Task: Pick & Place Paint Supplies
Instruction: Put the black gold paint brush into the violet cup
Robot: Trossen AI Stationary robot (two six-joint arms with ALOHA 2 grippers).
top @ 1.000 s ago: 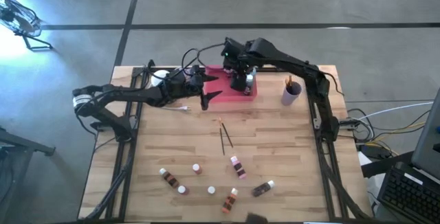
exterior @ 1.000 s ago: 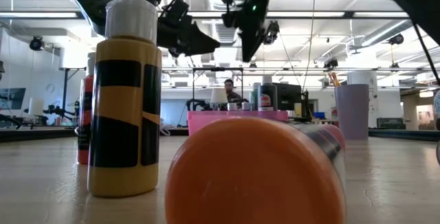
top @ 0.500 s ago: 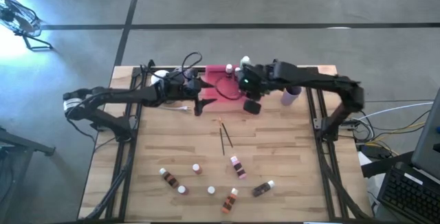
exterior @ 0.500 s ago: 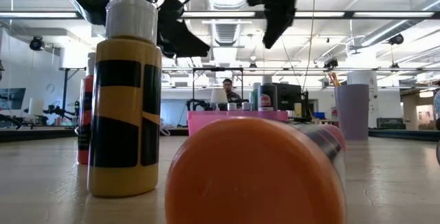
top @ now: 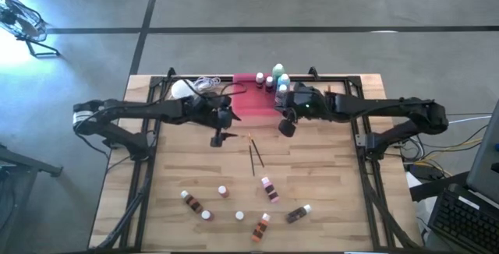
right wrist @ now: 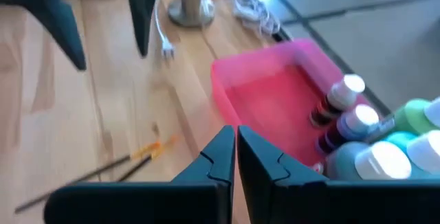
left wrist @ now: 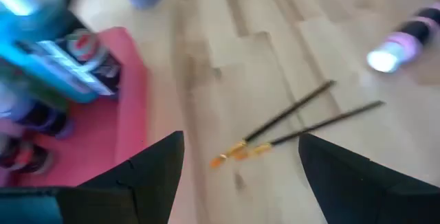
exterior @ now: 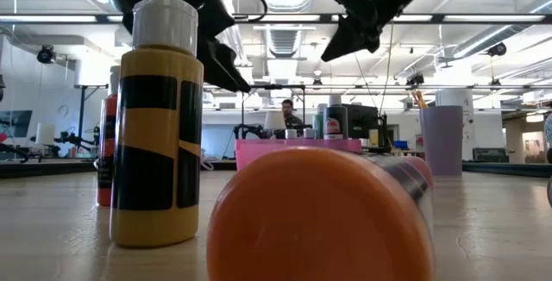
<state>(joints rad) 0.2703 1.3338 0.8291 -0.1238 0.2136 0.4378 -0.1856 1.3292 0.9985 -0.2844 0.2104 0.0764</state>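
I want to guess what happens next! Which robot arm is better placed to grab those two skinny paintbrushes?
Probably the left gripper: its fingers are open and hang right above the paintbrushes. The right gripper is shut, empty, near the pink tray.

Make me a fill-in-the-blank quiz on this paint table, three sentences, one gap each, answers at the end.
1. The two thin dark-handled paintbrushes lie on the wooden ____.
2. The fingers of the right gripper are ____.
3. The large green bottle and the large blue bottle stand in the ____ rectangular tray, while the left gripper hangs open above the paintbrushes.

Missing words: table; shut; pink
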